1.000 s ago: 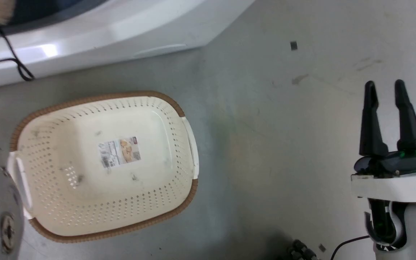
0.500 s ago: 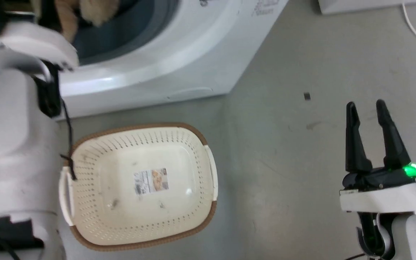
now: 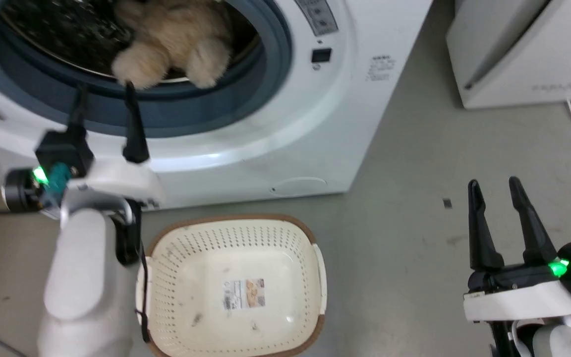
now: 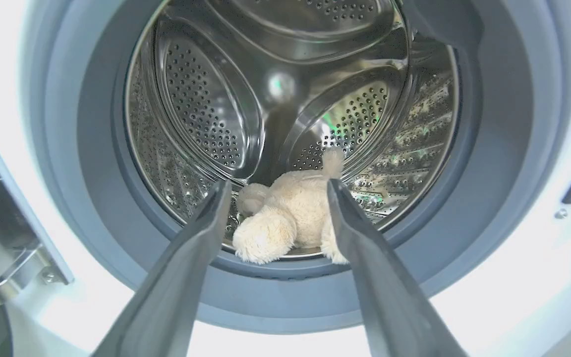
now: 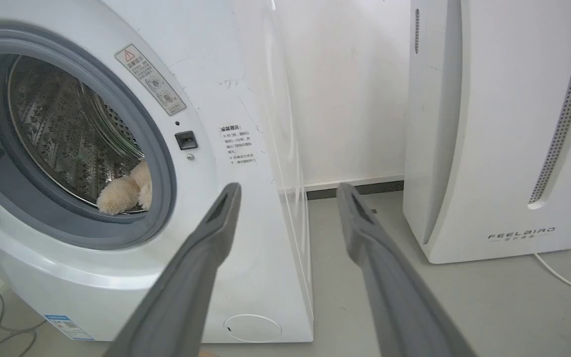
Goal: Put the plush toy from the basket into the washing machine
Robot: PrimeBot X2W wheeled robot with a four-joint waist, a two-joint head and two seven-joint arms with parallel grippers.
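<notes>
Cream plastic basket (image 3: pixel 236 233) sits empty before the washing machine (image 3: pixel 315 124), the left end effector (image 3: pixel 105 88) hangs spread and empty at its seal, and the plush toy (image 3: pixel 176 34) lies just inside its drum (image 4: pixel 201 114), so I'd judge the placing done, with only a straight pull-back called for.

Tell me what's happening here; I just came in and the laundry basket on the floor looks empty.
A two-armed robot is loading the washing machine. The plush toy lies inside the steel drum, near its front lip. The basket on the floor holds nothing but its label sticker. The left tool is open at the door opening, pointing at the toy without gripping it. The right tool is open too, off to the side, holding nothing.
</notes>
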